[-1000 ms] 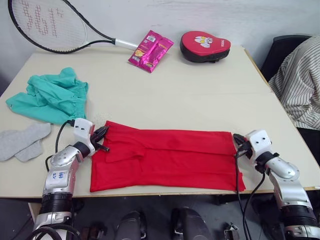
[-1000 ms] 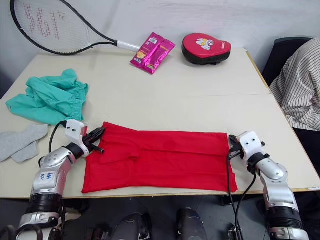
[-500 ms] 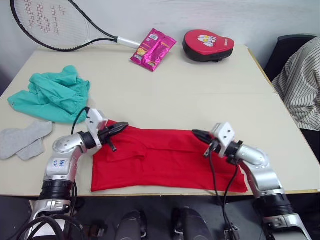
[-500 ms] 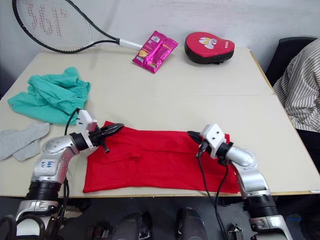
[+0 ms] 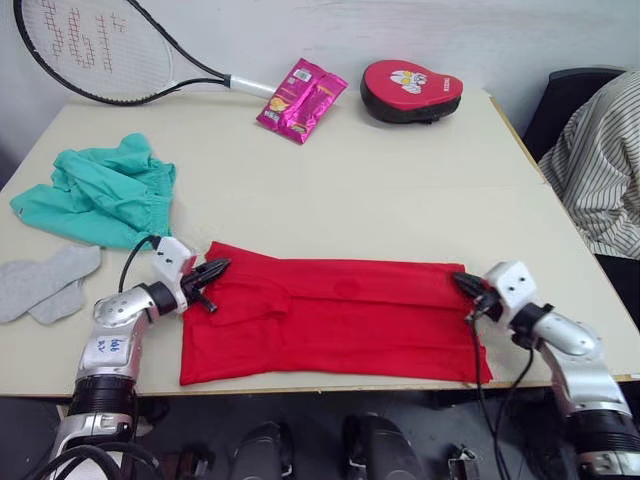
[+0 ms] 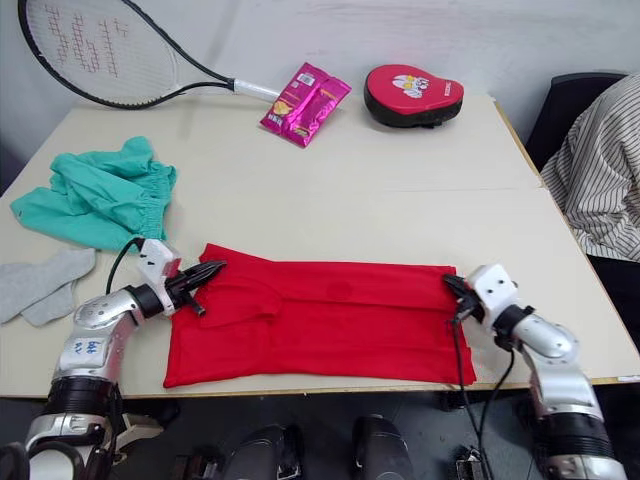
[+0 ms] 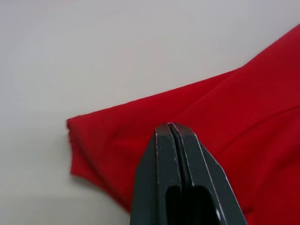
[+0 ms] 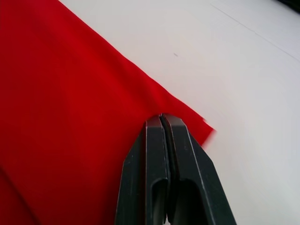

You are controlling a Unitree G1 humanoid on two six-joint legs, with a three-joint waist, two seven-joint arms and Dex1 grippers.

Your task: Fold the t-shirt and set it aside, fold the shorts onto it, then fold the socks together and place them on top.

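The plain bright red cloth t-shirt [image 5: 330,320] lies as a long folded band along the bench's [image 5: 400,190] near edge, left claw [image 5: 212,272] and right claw [image 5: 462,284] each pressed together at a far corner, presumably positioned for the next fold.

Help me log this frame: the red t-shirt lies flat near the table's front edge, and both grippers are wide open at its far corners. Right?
Not quite. Both wrist views show the left gripper and right gripper with fingers pressed together, not wide open. The t-shirt does lie flat near the front edge, a gripper at each far corner.
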